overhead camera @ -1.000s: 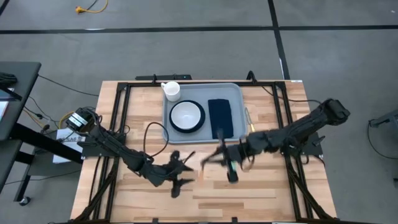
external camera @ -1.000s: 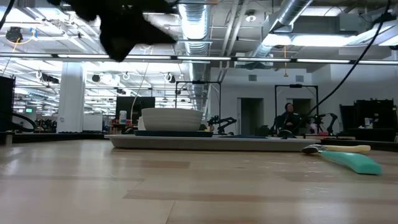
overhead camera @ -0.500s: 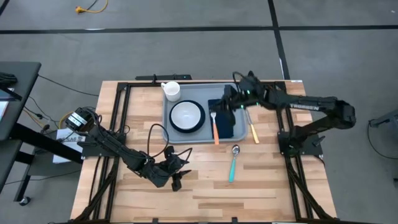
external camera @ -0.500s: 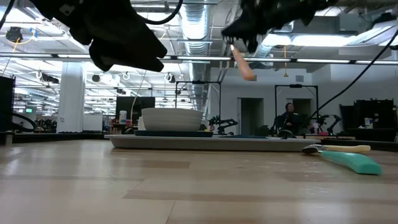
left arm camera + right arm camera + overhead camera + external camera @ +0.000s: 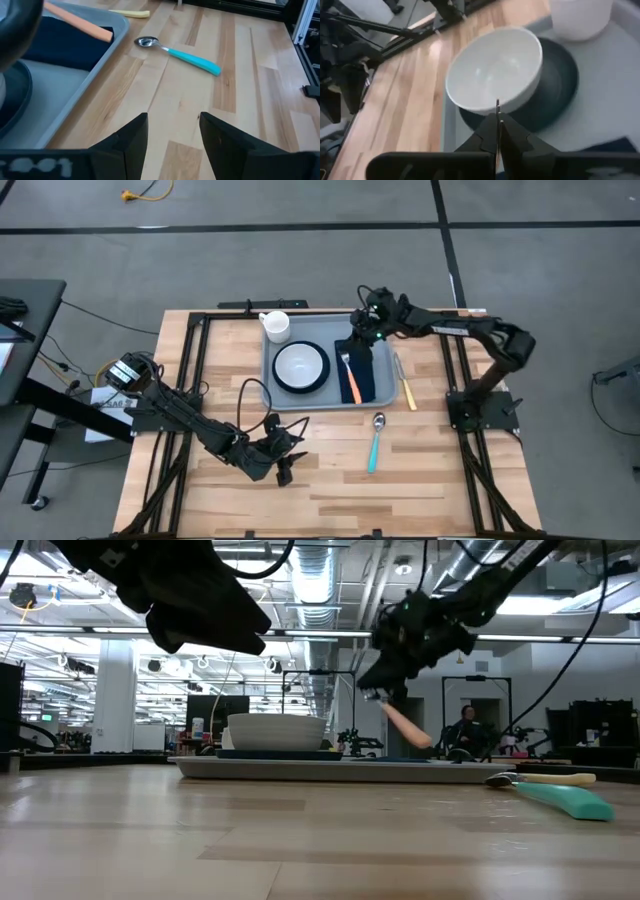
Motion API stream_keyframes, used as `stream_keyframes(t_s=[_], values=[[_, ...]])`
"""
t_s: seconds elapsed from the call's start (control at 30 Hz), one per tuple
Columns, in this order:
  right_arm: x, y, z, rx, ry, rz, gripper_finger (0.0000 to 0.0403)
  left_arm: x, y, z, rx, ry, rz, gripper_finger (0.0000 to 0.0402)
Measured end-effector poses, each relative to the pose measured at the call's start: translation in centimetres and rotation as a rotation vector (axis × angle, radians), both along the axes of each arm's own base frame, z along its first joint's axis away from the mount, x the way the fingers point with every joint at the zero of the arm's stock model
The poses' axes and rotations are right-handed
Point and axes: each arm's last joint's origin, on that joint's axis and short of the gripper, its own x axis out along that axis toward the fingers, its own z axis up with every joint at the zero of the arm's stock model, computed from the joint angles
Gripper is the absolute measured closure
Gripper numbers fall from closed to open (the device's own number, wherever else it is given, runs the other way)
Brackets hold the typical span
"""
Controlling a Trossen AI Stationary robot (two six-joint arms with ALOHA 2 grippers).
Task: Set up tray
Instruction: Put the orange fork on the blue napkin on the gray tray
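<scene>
Grey-blue plastic, the tray [image 5: 278, 384] lies at the table's [image 5: 440, 470] far edge, midway along it. It holds a white mug [image 5: 276, 326] at its far left corner, a white bowl [image 5: 299, 364] on a dark plate [image 5: 559, 102], and a navy napkin [image 5: 366, 379]. The right gripper [image 5: 362, 339] is clenched on an orange-handled fork [image 5: 349, 377] slanting over the napkin. The left gripper [image 5: 284, 470] hovers released just in front of the tray.

The fork head [image 5: 497, 106] is seen only as a thin sliver between the right gripper [image 5: 498, 131] fingers. In the low view, the tray [image 5: 330, 769] is reduced to its near rim, and the dark plate shows as a thin band above it. The left gripper [image 5: 205, 610] is cut off by the top edge.
</scene>
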Motion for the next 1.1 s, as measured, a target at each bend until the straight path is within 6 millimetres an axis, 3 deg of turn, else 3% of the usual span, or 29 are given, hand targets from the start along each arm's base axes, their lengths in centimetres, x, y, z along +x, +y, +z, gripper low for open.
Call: stream_keyframes(t_s=[0.2,0.37,0.57,1.1], values=[[-1.1,-2.3,-1.8,0.051,0.008,-0.109,0.0403,0.0,0.0,0.0,0.011,0.001,-0.003,0.0235],[-3.2,-3.6,-2.4,0.090,-0.060,-0.231,0.0403,0.0,0.0,0.0,0.010,0.001,-0.002,0.0235],[-4.8,-3.4,-4.1,0.108,-0.020,-0.255,0.0403,0.0,0.1,0.0,0.008,-0.005,0.006,0.0235],[-4.1,-2.3,-4.5,0.118,0.019,-0.222,0.0403,0.1,0.3,0.1,0.005,-0.011,0.027,0.0235]])
